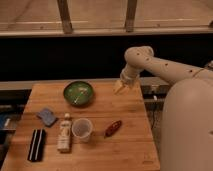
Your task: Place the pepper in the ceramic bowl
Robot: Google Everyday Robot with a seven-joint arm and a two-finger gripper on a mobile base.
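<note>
The dark-red pepper (113, 128) lies on the wooden table (125, 107), right of the cup. The green ceramic bowl (78, 93) sits at the table's back middle, with pale marks inside. My gripper (119, 87) hangs from the white arm above the table's back right edge, right of the bowl and well behind the pepper. It holds nothing that I can see.
A translucent plastic cup (82, 129) stands left of the pepper. A white bottle (64, 133) lies beside the cup. A blue sponge (47, 116) and a black striped object (36, 144) are at the left. The robot's white body (187, 125) fills the right side.
</note>
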